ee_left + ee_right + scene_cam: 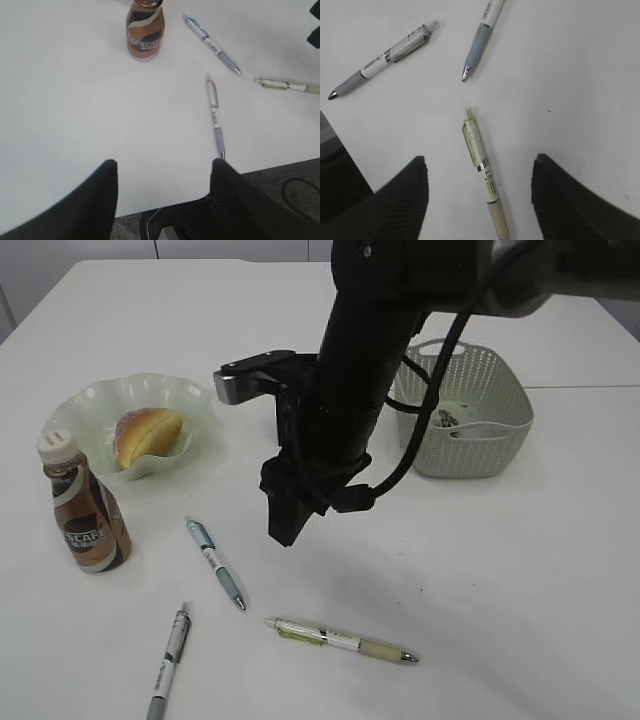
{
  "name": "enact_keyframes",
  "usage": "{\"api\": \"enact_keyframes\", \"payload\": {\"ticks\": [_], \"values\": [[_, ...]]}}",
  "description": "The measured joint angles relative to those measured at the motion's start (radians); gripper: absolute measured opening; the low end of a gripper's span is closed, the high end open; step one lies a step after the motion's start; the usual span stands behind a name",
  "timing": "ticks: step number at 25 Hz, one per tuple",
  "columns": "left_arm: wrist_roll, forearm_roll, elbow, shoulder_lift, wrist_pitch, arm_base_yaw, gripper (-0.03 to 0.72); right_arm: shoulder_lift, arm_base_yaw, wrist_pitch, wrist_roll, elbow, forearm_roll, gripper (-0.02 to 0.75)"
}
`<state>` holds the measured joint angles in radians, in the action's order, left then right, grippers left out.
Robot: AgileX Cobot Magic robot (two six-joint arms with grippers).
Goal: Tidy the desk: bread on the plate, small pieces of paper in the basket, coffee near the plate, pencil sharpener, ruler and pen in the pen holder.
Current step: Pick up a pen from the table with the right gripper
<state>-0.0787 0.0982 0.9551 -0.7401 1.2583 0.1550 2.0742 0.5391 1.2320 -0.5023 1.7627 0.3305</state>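
Bread, coffee and paper look placed, so pens come next: the right gripper (480, 200), fingers spread and empty, hovers over the green-yellow pen (482, 170) on the desk (500, 570), needing descent and closure

Pale grey wall panels (200, 248) with vertical seams stood behind the table. Dark grey floor (280, 175) showed below its near edge. Lighting was even, shadows soft.

You have the left gripper (162, 172) spread empty over the desk (75, 100). Coffee (145, 30) stands at twelve o'clock; three pens (215, 112) lie toward one and two o'clock.
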Motion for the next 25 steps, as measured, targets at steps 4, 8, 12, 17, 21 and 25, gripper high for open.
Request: {"api": "enact_keyframes", "payload": {"ticks": [4, 8, 12, 17, 21, 25], "values": [[0.000, -0.013, 0.000, 0.000, 0.000, 0.000, 0.433, 0.023, 0.000, -0.004, -0.012, -0.002, 0.008, 0.478], [0.000, -0.014, 0.000, 0.000, 0.000, 0.000, 0.433, 0.040, 0.000, -0.005, -0.028, -0.002, 0.006, 0.478], [0.000, -0.017, 0.000, 0.000, 0.000, 0.000, 0.433, 0.051, 0.000, -0.008, -0.137, -0.002, -0.024, 0.469], [0.000, -0.033, 0.000, 0.000, 0.000, 0.000, 0.433, 0.053, 0.000, -0.013, -0.168, -0.035, -0.068, 0.459], [0.000, -0.041, 0.000, 0.000, 0.000, 0.000, 0.433, 0.049, 0.029, -0.051, -0.196, -0.132, -0.107, 0.459], [0.000, -0.043, 0.000, 0.000, 0.000, 0.000, 0.433, 0.032, 0.084, -0.139, -0.205, -0.183, -0.164, 0.458]]}}
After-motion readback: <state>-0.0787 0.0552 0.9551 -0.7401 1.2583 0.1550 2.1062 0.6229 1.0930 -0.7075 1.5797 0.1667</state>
